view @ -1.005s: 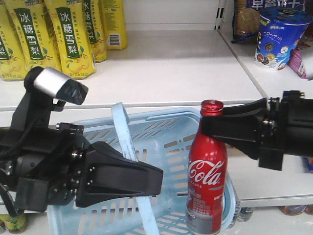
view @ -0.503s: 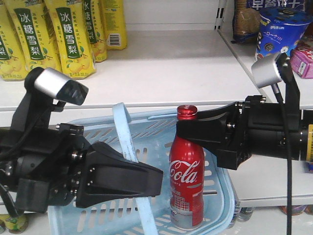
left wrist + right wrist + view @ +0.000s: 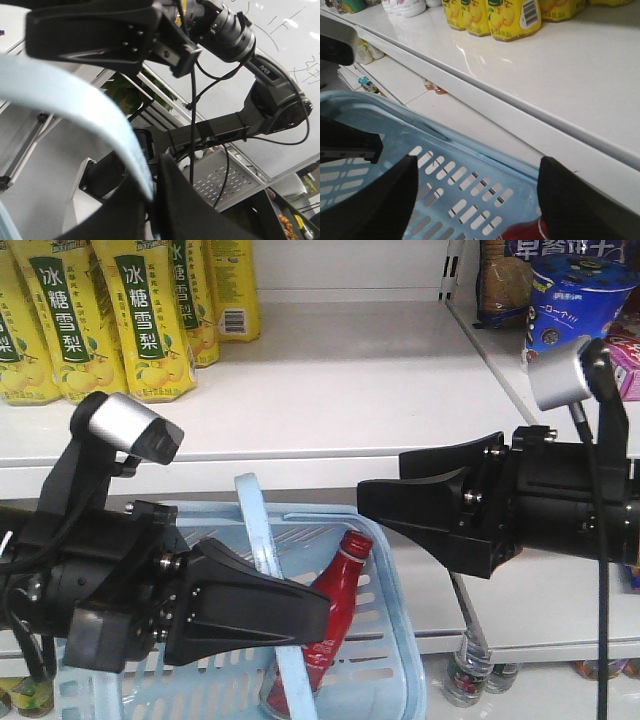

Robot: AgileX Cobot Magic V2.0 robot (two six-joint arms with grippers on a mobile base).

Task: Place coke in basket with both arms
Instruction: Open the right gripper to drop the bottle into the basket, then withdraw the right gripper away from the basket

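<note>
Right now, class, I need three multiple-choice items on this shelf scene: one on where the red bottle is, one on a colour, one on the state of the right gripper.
1. Where is the red bottle?
A. standing on the shelf
B. lying tilted inside the basket
C. held by the right gripper

2. What colour is the basket?
A. pale blue
B. green
C. yellow

3. What is the right gripper's state?
A. shut on the bottle
B. shut on the handle
C. open, holding nothing

Answers:
1 B, the bottle leans inside the basket walls, cap up.
2 A, its slotted sides and handle are pale blue.
3 C, the wrist view shows both fingers spread apart with the basket and part of the bottle in view between them.
</note>
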